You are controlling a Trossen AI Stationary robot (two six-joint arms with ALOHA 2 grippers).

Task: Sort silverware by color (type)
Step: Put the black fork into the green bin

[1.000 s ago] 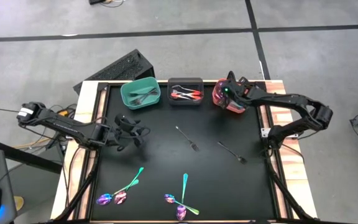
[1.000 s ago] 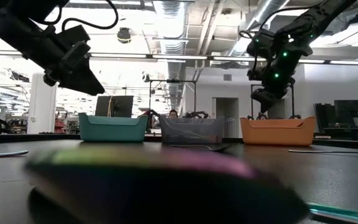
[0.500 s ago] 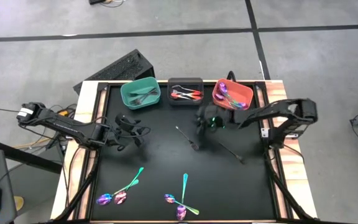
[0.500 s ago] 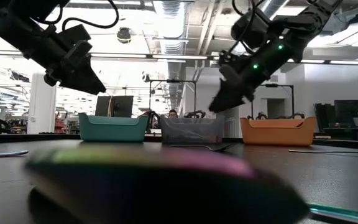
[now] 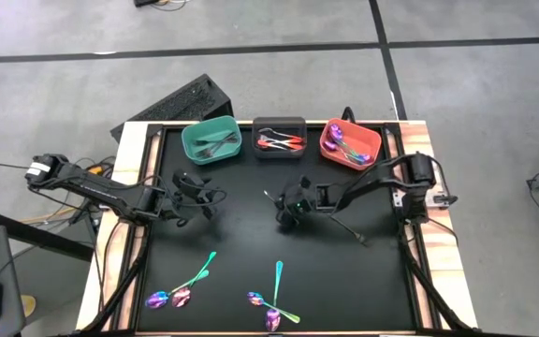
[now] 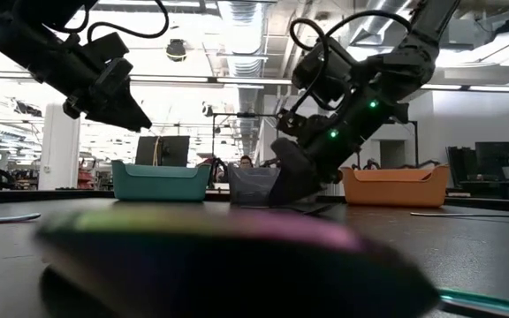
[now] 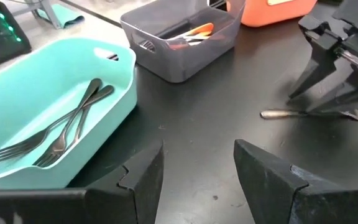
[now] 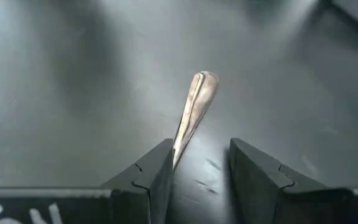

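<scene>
the step in hand, as i judge it, is the pick-up of a dark grey fork (image 5: 279, 205) lying near the middle of the black table (image 5: 241, 248). the right gripper (image 5: 291, 212) is down over it with its fingers spread and nothing clamped; in the right wrist view the fork's handle (image 8: 193, 107) runs out between the 2 fingers (image 8: 148, 174), lying flat on the mat. the left gripper (image 5: 197, 193) hangs well off to the left of the fork, fingers apart and empty, just short of the teal bin (image 5: 211, 141).

next move, i think: the right fingers need to settle either side of the thin handle and close squarely, since so flat a piece can slip out; then lift and carry it to the teal bin, where the other grey pieces lie.

counts:
- 3 bins beyond the right gripper: teal, dark grey bin (image 5: 280, 137), orange bin (image 5: 351, 144).
- teal bin: about 2 grey pieces, though they overlap.
- dark grey bin: orange-red handled pieces, number hard to tell.
- orange bin: iridescent pieces, number hard to tell.
- 2 grey pieces loose: the fork under the gripper and a second one (image 5: 348, 227) just beside it on the right arm's side.
- 4 iridescent pieces (image 5: 191, 279) loose on the near side of the table, well apart from both grippers.
</scene>
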